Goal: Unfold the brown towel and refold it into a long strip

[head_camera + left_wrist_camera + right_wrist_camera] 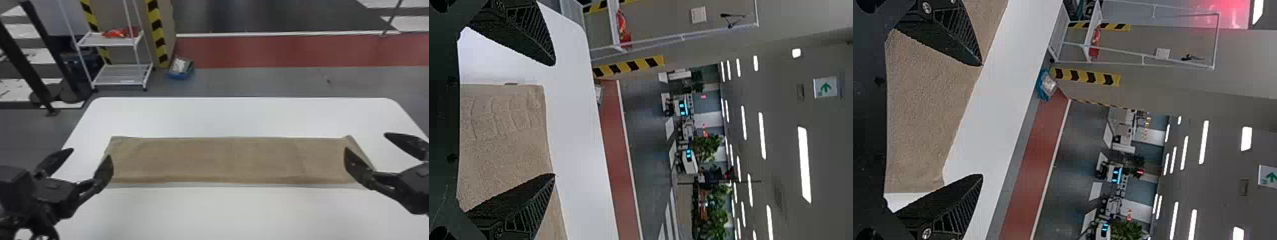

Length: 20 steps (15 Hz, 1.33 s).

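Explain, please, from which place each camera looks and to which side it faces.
Head view: on the robot's head, facing forward and down at the brown towel on the white table; left gripper and right gripper show.
Left wrist view: on the left wrist, facing forward past its open fingers, over the towel's left end.
Right wrist view: on the right wrist, facing forward past its open fingers, over the towel's right end.
Shared by both wrist views: red floor strip, white rack.

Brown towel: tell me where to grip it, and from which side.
Probably by its short ends, the left pincer coming in from the left, the right pincer from the right, both low. The towel lies flat as a long strip across the table, and each open pincer has one finger over the towel, the other beyond its end.
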{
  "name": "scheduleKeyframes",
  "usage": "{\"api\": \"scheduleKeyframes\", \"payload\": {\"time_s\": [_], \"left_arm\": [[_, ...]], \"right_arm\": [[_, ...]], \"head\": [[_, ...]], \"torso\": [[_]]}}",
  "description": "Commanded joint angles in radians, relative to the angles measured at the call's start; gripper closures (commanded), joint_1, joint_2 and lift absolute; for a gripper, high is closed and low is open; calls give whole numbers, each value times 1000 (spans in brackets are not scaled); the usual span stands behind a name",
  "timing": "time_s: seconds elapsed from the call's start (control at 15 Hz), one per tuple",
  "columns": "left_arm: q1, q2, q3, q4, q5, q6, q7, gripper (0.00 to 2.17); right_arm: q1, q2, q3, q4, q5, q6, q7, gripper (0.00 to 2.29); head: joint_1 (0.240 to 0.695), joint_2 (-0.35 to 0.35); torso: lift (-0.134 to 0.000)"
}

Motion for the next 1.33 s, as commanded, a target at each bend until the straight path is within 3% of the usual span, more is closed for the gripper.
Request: {"api": "scheduleKeyframes", "payload": {"time_s": [0.0,0.2,0.27,0.47,0.67,1.0,1.27], "left_arm": [[55,-4,-59,7,31,-43,65,87],[141,-4,-169,5,5,-258,225,87],[167,-4,-200,5,-9,-307,245,87],[205,-4,-245,30,-126,-399,317,80],[227,-4,-243,30,-109,-386,318,80],[236,-4,-251,19,-106,-383,338,83],[241,-4,-251,14,-101,-386,350,80]], "right_arm": [[85,7,55,42,-12,-200,-88,87],[174,7,141,135,-15,-540,-260,87],[191,7,163,155,-23,-568,-292,87],[217,7,174,172,-53,-562,-346,87],[229,7,181,161,-126,-504,-403,87],[231,7,227,157,-127,-442,-463,83],[231,7,238,157,-127,-436,-464,80]], "head": [[695,102],[695,113],[695,117],[695,105],[695,74],[695,67],[695,84]], "torso": [[-118],[-118],[-118],[-118],[-118],[-118],[-118]]}}
